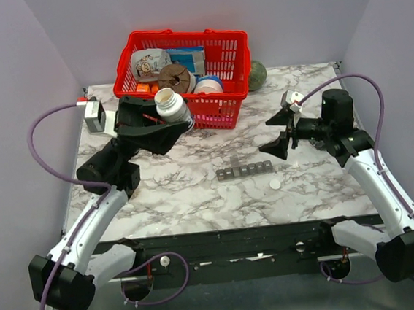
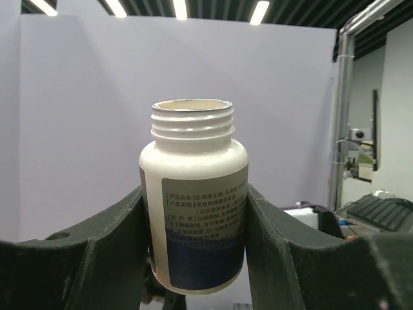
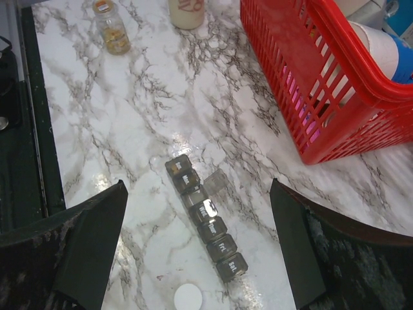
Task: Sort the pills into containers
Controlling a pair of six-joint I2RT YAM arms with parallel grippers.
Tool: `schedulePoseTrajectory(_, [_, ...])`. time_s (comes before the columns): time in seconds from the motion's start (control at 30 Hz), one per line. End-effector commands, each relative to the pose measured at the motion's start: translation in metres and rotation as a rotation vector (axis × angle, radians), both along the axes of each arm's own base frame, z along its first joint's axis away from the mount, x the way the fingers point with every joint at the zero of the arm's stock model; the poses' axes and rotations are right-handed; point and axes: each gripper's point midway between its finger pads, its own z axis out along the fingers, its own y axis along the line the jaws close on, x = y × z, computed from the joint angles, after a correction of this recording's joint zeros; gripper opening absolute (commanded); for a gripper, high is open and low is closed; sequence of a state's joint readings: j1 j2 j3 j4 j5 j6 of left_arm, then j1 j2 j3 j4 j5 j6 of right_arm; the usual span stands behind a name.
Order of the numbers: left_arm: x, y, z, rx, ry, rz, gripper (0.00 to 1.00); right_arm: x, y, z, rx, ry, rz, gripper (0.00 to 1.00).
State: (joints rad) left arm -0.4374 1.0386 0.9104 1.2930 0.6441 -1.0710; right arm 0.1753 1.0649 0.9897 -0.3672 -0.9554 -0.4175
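White bottle [image 2: 193,213], uncapped, is being pinched upright by the left end effector [image 1: 171,122]; the right end effector [image 1: 270,136] is hanging spread. Containers [image 1: 244,170] are lying toward the near edge of the surface [image 1: 167,195], probably needing a slow tilt directly over one compartment.

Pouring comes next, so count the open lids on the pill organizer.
1. On the pill organizer, one lid is flipped open toward the red basket, in the half away from the white disc. The other lids look shut.
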Motion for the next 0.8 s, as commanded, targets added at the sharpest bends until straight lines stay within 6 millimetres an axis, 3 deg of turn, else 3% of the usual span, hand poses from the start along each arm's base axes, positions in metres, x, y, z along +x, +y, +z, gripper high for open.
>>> schedulePoseTrajectory(0.0, [-0.007,0.001,-0.001,-0.023,-0.293,0.065,0.00,0.002,-0.003,0.005,0.003,-0.016,-0.023,1.00])
schedulePoseTrajectory(0.1, [0.017,-0.018,-0.027,0.061,-0.302,0.029,0.00,0.002,-0.006,0.006,-0.006,-0.023,-0.039,1.00])
schedulePoseTrajectory(0.2, [0.035,-0.036,-0.079,0.200,-0.295,0.018,0.00,0.001,-0.010,0.007,-0.022,-0.049,-0.049,1.00])
schedulePoseTrajectory(0.27, [0.037,-0.042,-0.106,0.268,-0.302,0.032,0.00,0.000,-0.013,0.005,-0.037,-0.071,-0.054,1.00])
schedulePoseTrajectory(0.3, [0.045,-0.047,-0.131,0.319,-0.271,0.057,0.00,-0.002,-0.013,0.005,-0.039,-0.080,-0.052,1.00])
schedulePoseTrajectory(0.37, [0.045,-0.051,-0.156,0.388,-0.280,0.081,0.00,-0.002,-0.015,0.002,-0.046,-0.084,-0.052,1.00])
schedulePoseTrajectory(0.4, [0.053,-0.056,-0.187,0.469,-0.179,0.071,0.00,-0.002,-0.015,0.000,-0.049,-0.081,-0.052,1.00])
schedulePoseTrajectory(0.47, [0.053,-0.063,-0.209,0.558,-0.279,0.141,0.00,0.001,-0.018,-0.005,-0.055,-0.072,-0.062,1.00])
schedulePoseTrajectory(0.5, [0.060,-0.066,-0.245,0.676,-0.157,0.123,0.00,0.002,-0.019,-0.009,-0.058,-0.063,-0.067,1.00])
schedulePoseTrajectory(0.53, [0.055,-0.072,-0.261,0.727,-0.178,0.123,0.00,0.005,-0.022,-0.013,-0.061,-0.050,-0.076,1.00])
schedulePoseTrajectory(0.57, [0.057,-0.071,-0.272,0.768,-0.228,0.156,0.00,0.007,-0.023,-0.015,-0.062,-0.042,-0.084,1.00])
schedulePoseTrajectory(0.6, [0.057,-0.070,-0.291,0.808,-0.181,0.151,0.00,0.007,-0.024,-0.017,-0.061,-0.035,-0.084,1.00])
schedulePoseTrajectory(0.77, [0.063,-0.069,-0.346,0.966,-0.118,0.171,0.00,0.009,-0.034,-0.024,-0.071,-0.029,-0.115,1.00])
